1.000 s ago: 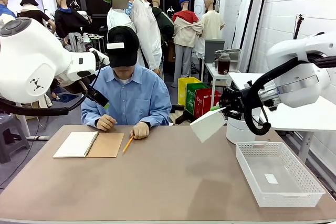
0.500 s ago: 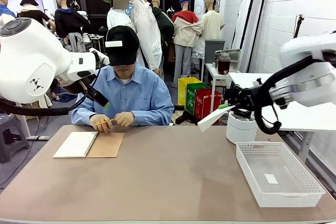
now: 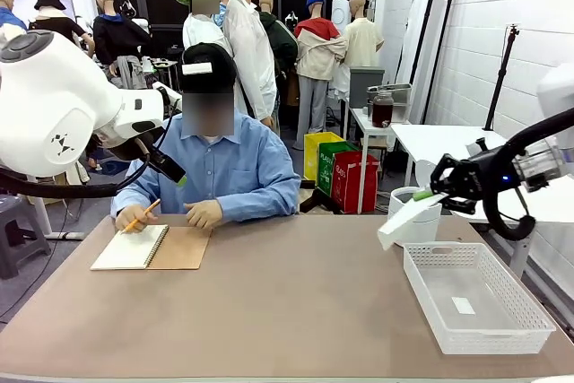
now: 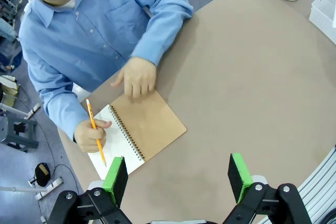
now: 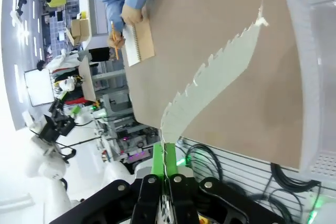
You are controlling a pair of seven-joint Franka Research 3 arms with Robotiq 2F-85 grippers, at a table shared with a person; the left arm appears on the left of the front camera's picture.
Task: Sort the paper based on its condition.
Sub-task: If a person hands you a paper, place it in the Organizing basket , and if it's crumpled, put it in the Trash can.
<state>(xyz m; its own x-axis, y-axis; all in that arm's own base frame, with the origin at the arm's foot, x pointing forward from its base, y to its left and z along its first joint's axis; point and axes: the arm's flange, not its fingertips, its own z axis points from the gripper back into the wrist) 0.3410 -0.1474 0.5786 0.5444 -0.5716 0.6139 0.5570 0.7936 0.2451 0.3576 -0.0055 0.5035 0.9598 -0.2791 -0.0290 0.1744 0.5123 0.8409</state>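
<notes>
Paper (image 3: pixel 405 219), one smooth sheet, has travelled from mid-air over the bench (image 3: pixel 287 302) to just above the far corner of the white basket (image 3: pixel 475 298), so I judge the drop into it is close. Right gripper (image 3: pixel 429 193) holds it with fingers clamped on one edge (torn perforations show); left gripper (image 4: pixel 178 174) waits with fingers apart. Count, by size: one bench, one basket, one notebook (image 3: pixel 151 247), one pencil (image 3: pixel 142 215).

smooth paper (image 3: pixel 408 221), plastic mesh basket (image 3: pixel 475 297), matt table (image 3: pixel 287 311)
</notes>
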